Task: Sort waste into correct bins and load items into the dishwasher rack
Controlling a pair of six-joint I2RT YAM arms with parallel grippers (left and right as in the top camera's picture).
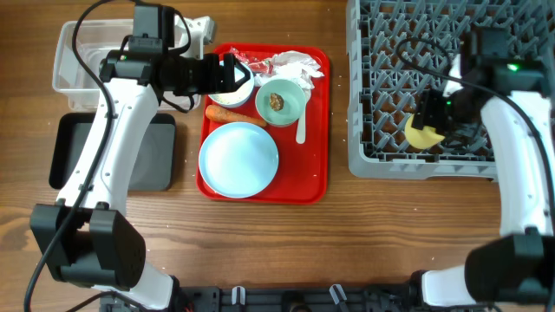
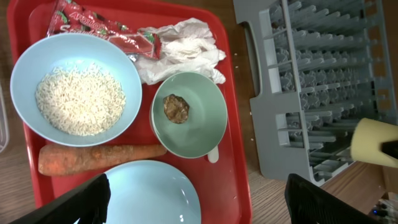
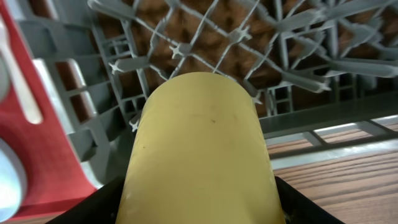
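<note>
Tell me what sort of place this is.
Probably a robotics test bench staged as a canteen dish-return station: a red tray carrying a rice bowl and a carrot on a wooden table, a grey dishwasher rack beside it, and a clear tub and black tray for waste.

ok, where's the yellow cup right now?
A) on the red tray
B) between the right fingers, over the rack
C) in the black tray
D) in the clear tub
B: the right wrist view shows the yellow cup gripped between the right fingers, and the overhead view places it over the near side of the dishwasher rack.
</note>
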